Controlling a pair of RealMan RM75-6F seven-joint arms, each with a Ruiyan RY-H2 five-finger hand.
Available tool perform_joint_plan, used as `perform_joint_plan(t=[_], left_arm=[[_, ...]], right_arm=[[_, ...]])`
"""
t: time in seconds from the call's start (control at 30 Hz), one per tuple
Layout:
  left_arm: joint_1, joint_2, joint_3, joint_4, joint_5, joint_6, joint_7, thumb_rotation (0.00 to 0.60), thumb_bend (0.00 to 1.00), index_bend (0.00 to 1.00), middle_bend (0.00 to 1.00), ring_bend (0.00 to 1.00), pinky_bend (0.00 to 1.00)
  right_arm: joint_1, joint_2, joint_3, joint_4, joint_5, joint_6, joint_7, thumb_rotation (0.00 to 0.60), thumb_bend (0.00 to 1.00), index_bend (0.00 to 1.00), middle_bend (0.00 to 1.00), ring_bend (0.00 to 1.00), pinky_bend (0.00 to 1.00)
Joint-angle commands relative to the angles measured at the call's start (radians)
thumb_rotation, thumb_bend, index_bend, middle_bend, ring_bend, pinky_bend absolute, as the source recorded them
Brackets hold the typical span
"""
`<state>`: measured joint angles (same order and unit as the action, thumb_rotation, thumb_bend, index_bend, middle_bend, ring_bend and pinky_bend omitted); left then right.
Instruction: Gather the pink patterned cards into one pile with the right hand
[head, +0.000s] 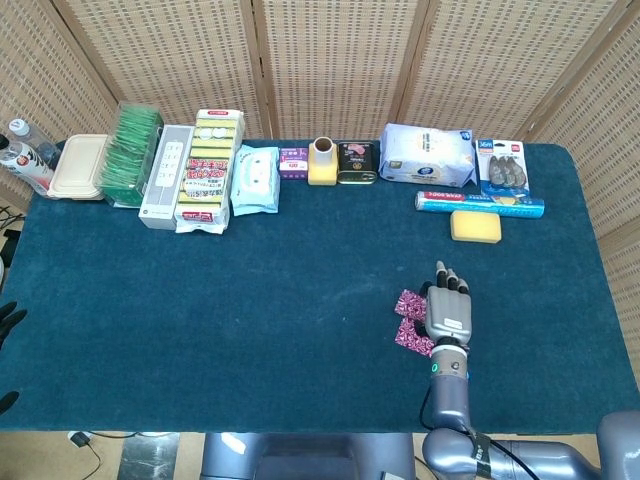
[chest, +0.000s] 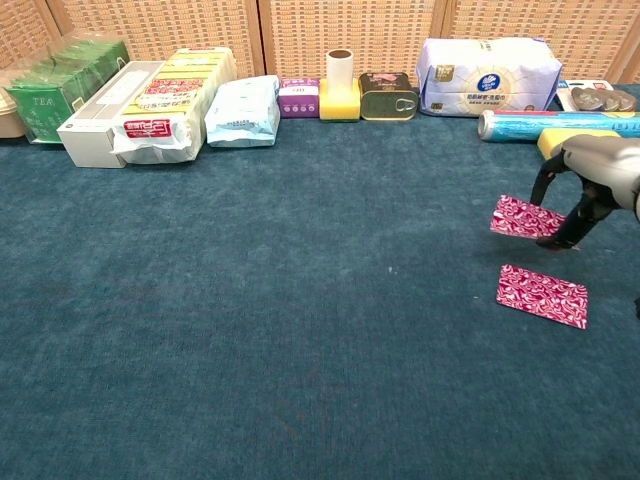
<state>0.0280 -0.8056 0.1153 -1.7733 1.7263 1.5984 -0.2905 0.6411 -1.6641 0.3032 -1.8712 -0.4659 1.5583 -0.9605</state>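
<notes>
Cards first: two pink patterned cards on the blue table mat (head: 250, 300), right half, toward the near edge. Far card (chest: 527, 217) sits under the right hand (head: 447, 312); near card (chest: 541, 295) lies flat just toward the near edge from it, close but apart in the chest view, corners almost meeting in the head view.

Right hand is over the far card, fingers (chest: 578, 222) arched down with tips on it. Looks like a pinch, not a press/drag contact, but I can't tell for sure whether the card is actually held.

Key relation: near card lies nearer the table's front edge and slightly right of the far one, long axis running roughly left-right, tilted. So the pull direction is straight back toward the robot.

Left hand just visible at the left edge of the head view.
</notes>
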Motion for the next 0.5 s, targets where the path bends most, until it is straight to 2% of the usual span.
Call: perform_joint_plan(t=[0.03,0.2,0.3,0.5], left_arm=[[0.000,0.000,0.001,0.000,0.002,0.000,0.001,0.600,0.08,0.00,0.00,0.00,0.04],[0.000,0.000,0.003,0.000,0.007,0.000,0.004,0.600,0.08,0.00,0.00,0.00,0.04],[-0.004,-0.001,0.002,-0.006,0.002,-0.011,0.012,0.600,0.07,0.00,0.00,0.00,0.04],[-0.004,-0.002,0.003,-0.012,0.001,-0.015,0.025,0.600,0.07,0.00,0.00,0.00,0.04]], right_arm=[[-0.013,0.010,-0.021,-0.001,-0.020,-0.009,0.017,0.598,0.36,0.37,0.01,0.00,0.09],[-0.029,0.017,-0.042,0.001,-0.032,-0.022,0.042,0.598,0.36,0.37,0.01,0.00,0.09],[-0.051,0.028,-0.083,-0.023,-0.085,-0.007,0.064,0.599,0.36,0.37,0.02,0.00,0.09],[-0.080,0.040,-0.114,-0.030,-0.115,0.007,0.083,0.598,0.36,0.37,0.02,0.00,0.09]])
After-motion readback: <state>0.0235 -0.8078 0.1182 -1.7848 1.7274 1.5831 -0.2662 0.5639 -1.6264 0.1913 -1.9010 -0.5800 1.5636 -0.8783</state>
